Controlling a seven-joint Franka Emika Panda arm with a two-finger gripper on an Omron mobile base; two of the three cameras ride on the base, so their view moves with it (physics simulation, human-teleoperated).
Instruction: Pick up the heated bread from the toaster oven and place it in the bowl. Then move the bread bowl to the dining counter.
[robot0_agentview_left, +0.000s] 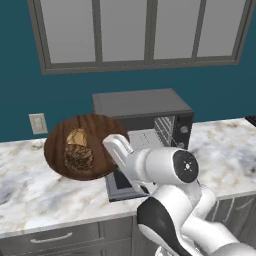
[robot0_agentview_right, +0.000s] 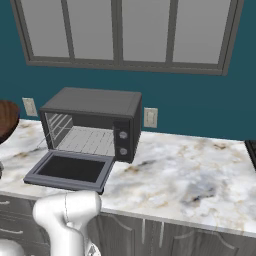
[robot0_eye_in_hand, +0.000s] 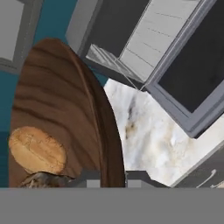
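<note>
Marble counter (robot0_agentview_right: 190, 175) under grey-framed window (robot0_agentview_right: 125, 35)

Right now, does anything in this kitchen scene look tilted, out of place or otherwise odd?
Yes. The wide dark brown wooden bowl is tipped steeply, lifted off the white marble counter, gripped at its rim by the shut gripper. A golden-tan piece and the dark speckled bread lie inside and could slide out. The dark grey toaster oven stands open.
</note>
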